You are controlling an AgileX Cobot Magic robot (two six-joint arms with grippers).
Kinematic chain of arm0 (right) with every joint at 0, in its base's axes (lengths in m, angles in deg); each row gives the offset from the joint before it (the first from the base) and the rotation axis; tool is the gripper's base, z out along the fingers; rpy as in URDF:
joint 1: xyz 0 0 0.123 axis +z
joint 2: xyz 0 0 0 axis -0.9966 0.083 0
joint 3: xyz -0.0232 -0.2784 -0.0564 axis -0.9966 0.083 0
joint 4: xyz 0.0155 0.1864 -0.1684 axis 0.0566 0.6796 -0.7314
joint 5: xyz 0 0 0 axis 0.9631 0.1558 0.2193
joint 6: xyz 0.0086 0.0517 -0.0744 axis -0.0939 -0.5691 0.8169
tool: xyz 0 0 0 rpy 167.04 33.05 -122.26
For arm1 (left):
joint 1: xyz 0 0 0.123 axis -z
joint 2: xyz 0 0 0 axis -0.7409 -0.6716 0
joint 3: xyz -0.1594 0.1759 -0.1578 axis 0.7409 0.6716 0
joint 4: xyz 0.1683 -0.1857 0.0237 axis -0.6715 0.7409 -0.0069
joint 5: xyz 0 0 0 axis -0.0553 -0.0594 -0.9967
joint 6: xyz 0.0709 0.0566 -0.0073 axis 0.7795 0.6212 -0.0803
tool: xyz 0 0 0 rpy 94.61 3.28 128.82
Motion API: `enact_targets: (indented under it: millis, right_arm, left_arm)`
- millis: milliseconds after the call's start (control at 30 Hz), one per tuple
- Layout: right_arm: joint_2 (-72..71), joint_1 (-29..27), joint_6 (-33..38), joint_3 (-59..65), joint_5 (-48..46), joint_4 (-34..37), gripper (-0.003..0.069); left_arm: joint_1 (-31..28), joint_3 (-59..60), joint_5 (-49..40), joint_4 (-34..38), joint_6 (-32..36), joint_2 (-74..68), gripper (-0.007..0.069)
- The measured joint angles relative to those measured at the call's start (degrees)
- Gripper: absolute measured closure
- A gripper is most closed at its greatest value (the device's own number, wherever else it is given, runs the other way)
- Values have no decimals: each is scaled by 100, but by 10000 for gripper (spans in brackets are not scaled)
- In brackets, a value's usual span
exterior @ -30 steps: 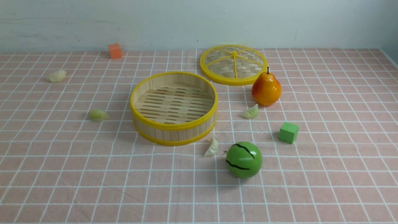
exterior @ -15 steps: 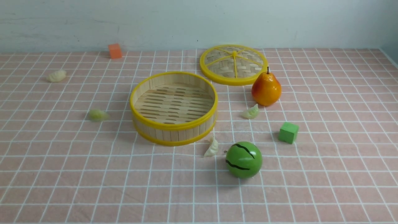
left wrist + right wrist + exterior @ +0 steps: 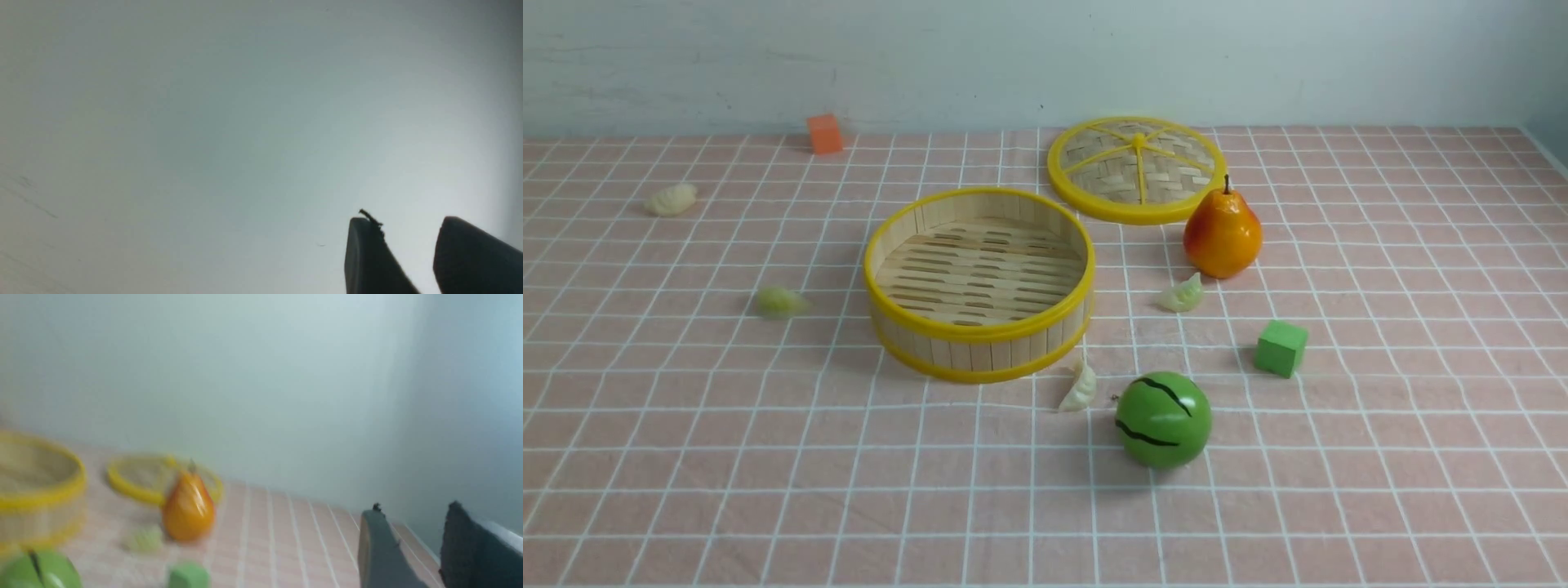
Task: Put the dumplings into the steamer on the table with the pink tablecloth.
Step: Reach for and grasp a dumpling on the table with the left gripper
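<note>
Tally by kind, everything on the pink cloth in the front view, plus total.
Dumplings: 4
Steamer: 1
Lid: 1
Pear: 1
Watermelon ball: 1
Cubes: 2 (one orange, one green)
Total: 10

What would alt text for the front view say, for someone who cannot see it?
An empty bamboo steamer sits mid-table on a pink grid tablecloth, with four small dumplings scattered around it. Its lid, a pear, a toy watermelon, an orange cube and a green cube lie nearby.
</note>
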Motion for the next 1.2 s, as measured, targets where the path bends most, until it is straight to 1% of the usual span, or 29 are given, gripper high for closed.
enact_targets:
  millis: [33,67,100,133,167,200,267,300,333,367,400,467,500,533,567,700,800,933,967,1000,1067,1100,1133,1167,1200]
  right_arm:
    - [0,0,-488,0,490,-6,420]
    - [0,0,-614,0,579,-6,420]
    - [0,0,-975,0,768,-6,420]
    - [0,0,-1243,0,844,15,420]
    - [0,0,-1341,0,871,16,420]
    - [0,0,-1725,0,949,110,421]
    - [0,0,-1908,-23,963,160,434]
    - [0,0,-2007,-95,930,182,450]
    - [0,0,-2044,-259,835,186,494]
    - [0,0,-2050,-451,708,166,539]
    - [28,0,-2050,-723,507,127,599]
    - [167,0,-2023,-1162,59,19,660]
    - [214,0,-2012,-1258,-71,-8,666]
    - [423,0,-1968,-1572,-607,-98,671]
    - [688,0,-1938,-1839,-1344,-236,669]
    - [1480,0,-1923,-2212,-2761,-454,662]
    - [2151,50,-1918,-2297,-3278,-415,661]
    - [2630,263,-1875,-2304,-3509,-236,661]
    - [2825,437,-1770,-2304,-3662,-193,661]
    - [2889,511,-1726,-2304,-3709,-180,661]
    - [3172,886,-1431,-2304,-4128,-73,661]
    - [3192,913,-1385,-2304,-4210,-59,661]
    - [3328,1105,-1202,-2304,-4547,44,661]
    - [3365,1160,-1202,-2304,-4547,57,661]
    - [3441,1263,-1071,-2304,-4747,139,661]
  left_arm:
    - [0,-101,-305,-144,-325,0,393]
    - [0,-151,-434,-186,-350,0,395]
    - [0,-358,-885,-319,-453,0,407]
    - [0,-627,-1416,-427,-482,0,427]
    - [0,-723,-1594,-452,-482,0,435]
    - [0,-1176,-2295,-502,-373,-18,476]
    - [0,-1486,-2596,-517,-251,-138,509]
    - [0,-1694,-2735,-522,-154,-260,540]
    - [0,-2114,-2894,-529,-54,-550,585]
    - [0,-2317,-2946,-528,1,-751,613]
    - [0,-2616,-2964,-535,100,-1093,638]
    - [0,-2994,-2964,-551,266,-1672,638]
    - [0,-3087,-2973,-554,334,-1812,638]
    - [0,-3432,-3052,-566,474,-2343,638]
    - [0,-3905,-3404,-568,603,-2924,638]
    - [0,-5063,-4757,-625,1007,-4484,638]
    - [0,-5878,-5577,-630,1330,-5836,638]
    - [0,-6844,-6017,-652,1429,-7095,638]
    - [0,-7319,-6215,-695,1435,-7632,638]
    - [0,-7542,-6278,-718,1440,-7761,638]
    - [0,-8612,-6821,-904,1447,-8653,638]
    - [0,-8789,-6868,-921,1452,-8720,638]
    - [0,-9429,-7253,-1030,1452,-9263,638]
    - [0,-9523,-7301,-1041,1452,-9334,638]
    - [-29,-9995,-7539,-1067,1452,-9695,638]
